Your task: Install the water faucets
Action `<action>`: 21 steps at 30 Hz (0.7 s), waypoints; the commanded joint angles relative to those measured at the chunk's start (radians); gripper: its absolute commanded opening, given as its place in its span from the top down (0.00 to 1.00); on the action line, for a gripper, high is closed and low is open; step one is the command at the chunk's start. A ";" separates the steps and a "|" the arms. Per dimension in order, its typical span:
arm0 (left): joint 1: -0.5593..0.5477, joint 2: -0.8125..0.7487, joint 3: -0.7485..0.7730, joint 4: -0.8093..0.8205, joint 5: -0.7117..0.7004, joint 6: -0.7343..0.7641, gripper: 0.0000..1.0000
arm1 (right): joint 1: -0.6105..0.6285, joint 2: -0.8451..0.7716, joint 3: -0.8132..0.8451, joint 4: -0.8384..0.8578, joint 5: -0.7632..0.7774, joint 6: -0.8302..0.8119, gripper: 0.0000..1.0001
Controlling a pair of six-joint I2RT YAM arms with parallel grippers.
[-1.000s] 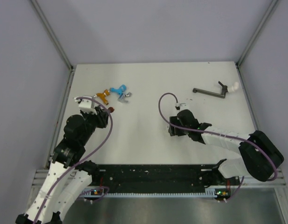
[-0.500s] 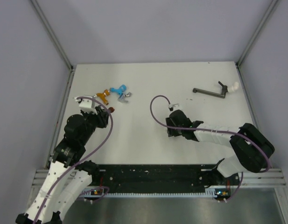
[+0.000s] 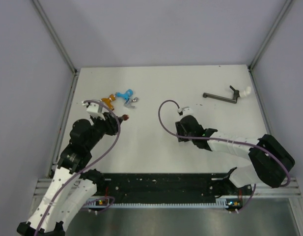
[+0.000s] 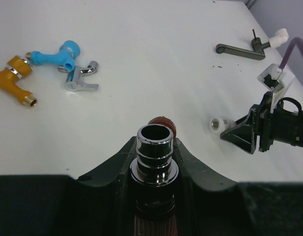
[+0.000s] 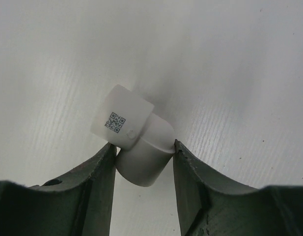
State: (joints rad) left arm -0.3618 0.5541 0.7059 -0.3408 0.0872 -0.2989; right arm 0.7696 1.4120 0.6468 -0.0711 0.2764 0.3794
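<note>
My left gripper (image 3: pixel 114 119) is shut on a dark red-brown faucet (image 3: pixel 124 117). In the left wrist view its silvery tip (image 4: pixel 154 147) stands up between my jaws. The orange faucet (image 3: pixel 108 101), the light blue faucet (image 3: pixel 124 93) and the grey faucet (image 3: pixel 132 101) lie together on the table beyond the left gripper. They also show at the upper left of the left wrist view: orange (image 4: pixel 13 81), light blue (image 4: pixel 53 56), grey (image 4: pixel 81 81). My right gripper (image 3: pixel 180 132) is shut on a small white elbow fitting (image 5: pixel 126 120) low over the table.
A dark grey lever piece (image 3: pixel 221 96) with a white end (image 3: pixel 245 91) lies at the back right, near the right wall. The enclosure's grey walls ring the white table (image 3: pixel 156 147). A black rail (image 3: pixel 161 184) runs along the near edge.
My left gripper has moved a little right with the red-brown faucet. My right gripper has closed on the white fitting.
</note>
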 commanded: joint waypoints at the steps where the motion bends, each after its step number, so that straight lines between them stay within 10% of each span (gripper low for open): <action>1: 0.001 0.024 -0.019 0.126 0.103 -0.112 1.00 | 0.017 -0.136 -0.039 0.161 -0.022 -0.094 1.00; 11: 0.003 0.033 0.023 0.086 0.060 -0.089 1.00 | 0.025 -0.044 0.033 -0.166 -0.161 0.013 1.00; 21: 0.003 0.040 0.052 0.042 0.014 -0.026 1.00 | 0.031 0.039 0.119 -0.338 -0.171 0.043 0.65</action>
State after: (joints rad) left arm -0.3618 0.6003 0.7219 -0.3233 0.1177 -0.3531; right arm 0.7864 1.4075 0.6876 -0.3191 0.1143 0.4080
